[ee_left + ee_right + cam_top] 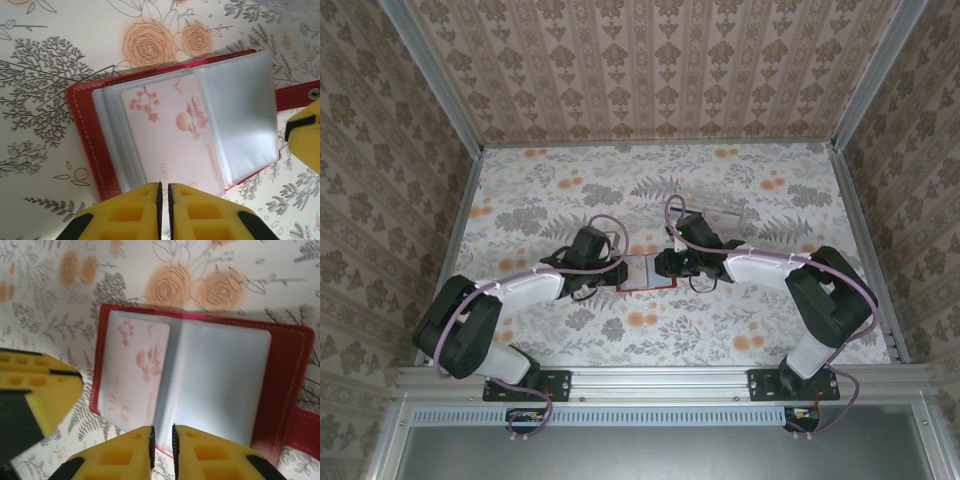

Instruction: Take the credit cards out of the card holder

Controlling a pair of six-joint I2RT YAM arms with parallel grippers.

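Floral surface [770, 330] bears the open red card holder [82, 125], a pink blossom-printed credit card [170, 135] among its clear sleeves [240, 110], left hand [164, 192] and right hand [162, 432] nearly pressed together.

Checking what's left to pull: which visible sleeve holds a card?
The sleeve farther from the red tab: a pink blossom-printed card shows in it; the other sleeve looks empty.
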